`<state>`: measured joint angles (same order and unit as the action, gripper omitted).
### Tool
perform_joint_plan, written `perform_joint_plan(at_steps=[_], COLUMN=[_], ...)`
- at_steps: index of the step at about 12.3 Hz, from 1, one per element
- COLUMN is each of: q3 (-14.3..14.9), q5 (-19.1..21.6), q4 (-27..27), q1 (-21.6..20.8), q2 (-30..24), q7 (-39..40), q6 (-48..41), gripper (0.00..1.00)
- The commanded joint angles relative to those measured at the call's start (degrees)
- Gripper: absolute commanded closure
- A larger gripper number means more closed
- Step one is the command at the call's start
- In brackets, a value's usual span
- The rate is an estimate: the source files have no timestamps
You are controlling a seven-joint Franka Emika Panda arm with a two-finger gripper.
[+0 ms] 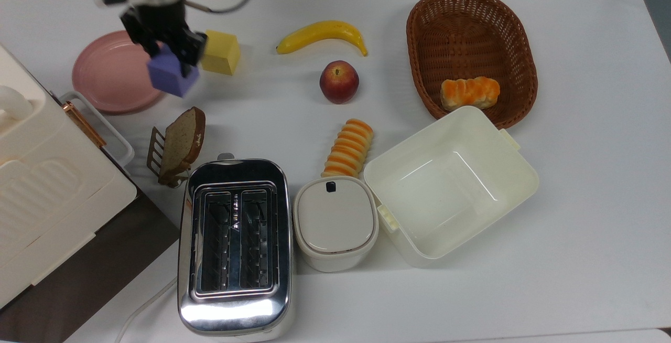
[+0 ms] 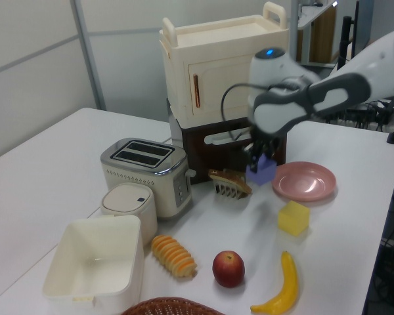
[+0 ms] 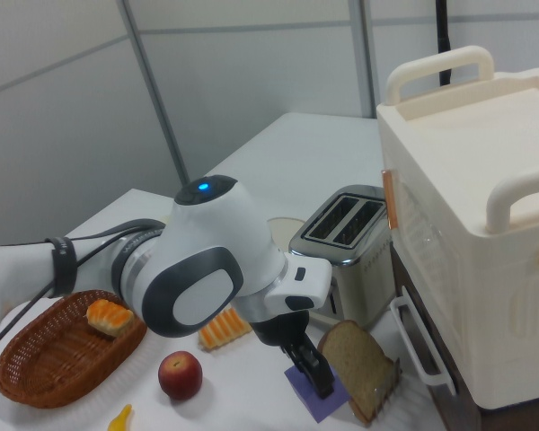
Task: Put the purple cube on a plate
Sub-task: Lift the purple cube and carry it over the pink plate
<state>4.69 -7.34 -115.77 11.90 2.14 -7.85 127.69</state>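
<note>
Fingers (image 1: 190,44) of the gripper (image 1: 163,44) pinch the purple cube (image 1: 172,75) from two sides, holding it in the air, clear of the table (image 1: 576,175). In the top view the cube overlaps the right rim of the pink plate (image 1: 107,73); the yellow cube (image 1: 221,53) sits just right of it, the bread slice (image 1: 181,143) nearer the toaster (image 1: 235,243).

A white table (image 1: 576,259) carries a toaster (image 1: 234,246), basket (image 1: 419,49), banana (image 1: 322,33), apple (image 1: 339,81) and pink plate (image 1: 105,78).
</note>
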Motion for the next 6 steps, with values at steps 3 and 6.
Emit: perform_joint_plan(at_steps=[3, 6], q3=[-0.29, -0.12], q5=[-0.40, -0.22], q4=[-2.61, -2.70], q1=[5.22, 9.35], q2=[-2.05, -1.87], q7=[-1.11, -1.11], q6=[-1.31, -1.31], gripper=[0.81, 0.81])
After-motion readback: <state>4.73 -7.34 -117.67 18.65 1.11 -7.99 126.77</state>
